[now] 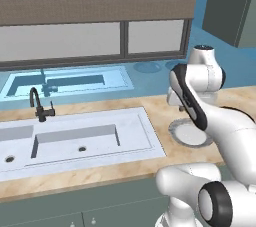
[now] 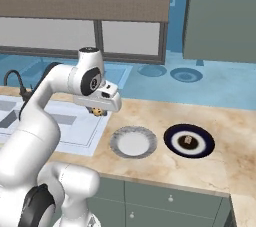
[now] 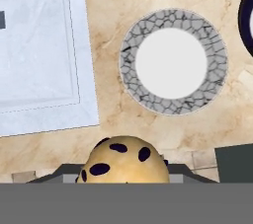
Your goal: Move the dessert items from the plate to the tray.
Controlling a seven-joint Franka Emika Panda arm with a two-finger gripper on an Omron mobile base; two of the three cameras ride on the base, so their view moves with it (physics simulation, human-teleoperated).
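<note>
The gripper grips a tan cookie with dark specks, raised above the tabletop beside the sink, left of the grey-rimmed plate.

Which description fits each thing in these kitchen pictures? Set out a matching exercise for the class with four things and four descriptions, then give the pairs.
Things:
1. Speckled dessert piece
2. Grey-rimmed plate
3. Dark blue plate
4. Tap

Descriptions:
A. Stands behind the white sink
B. Lies bare on the counter, nothing on its white centre
C. Held in the gripper above the counter
D. Carries a small brown item in its middle

Pairs: 1-C, 2-B, 3-D, 4-A
</note>
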